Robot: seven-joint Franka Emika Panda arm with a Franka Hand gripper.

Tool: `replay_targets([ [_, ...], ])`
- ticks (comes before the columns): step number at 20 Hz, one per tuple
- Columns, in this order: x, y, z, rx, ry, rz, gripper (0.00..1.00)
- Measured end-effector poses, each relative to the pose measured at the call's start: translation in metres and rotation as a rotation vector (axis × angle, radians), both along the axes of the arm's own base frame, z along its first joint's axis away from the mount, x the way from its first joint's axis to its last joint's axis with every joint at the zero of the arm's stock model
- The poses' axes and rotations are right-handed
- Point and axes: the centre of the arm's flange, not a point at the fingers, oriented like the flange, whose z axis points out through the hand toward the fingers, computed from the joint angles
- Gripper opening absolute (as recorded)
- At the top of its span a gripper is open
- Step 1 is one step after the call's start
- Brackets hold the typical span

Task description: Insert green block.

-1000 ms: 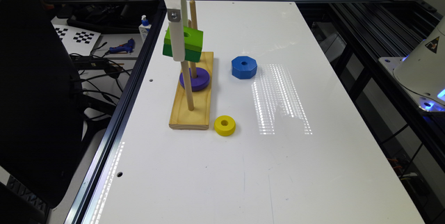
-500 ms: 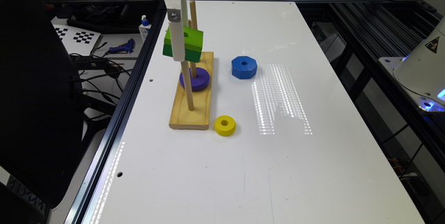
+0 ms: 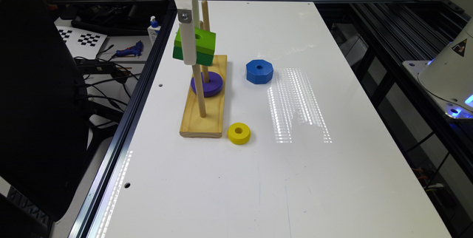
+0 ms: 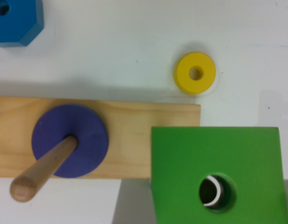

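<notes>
The green block (image 3: 205,44) hangs in the air above the wooden base (image 3: 212,119), lime-green on top and darker green below, with a round centre hole. My gripper (image 3: 190,55) is shut on it, coming down from above at the exterior view's left side of the block. The near peg (image 3: 199,94) rises from the base and disappears behind the gripper and block, so I cannot tell whether it is in the hole. In the wrist view the green block (image 4: 190,158) is close up, its hole dark with a white arc inside.
A purple disc (image 3: 207,83) sits on the middle peg (image 3: 205,12); purple disc (image 4: 70,141) also appears in the wrist view. A blue octagonal piece (image 3: 259,71) and a yellow ring (image 3: 238,133) lie on the white table (image 3: 295,179) beside the base. The table's edge and cables are at the exterior view's left.
</notes>
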Motion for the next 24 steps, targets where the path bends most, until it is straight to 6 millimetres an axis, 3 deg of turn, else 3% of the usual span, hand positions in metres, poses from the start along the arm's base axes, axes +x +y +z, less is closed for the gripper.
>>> replay_targets([
  [24,0.004,-0.001,-0.010,0.000,0.002,-0.001,0.00],
])
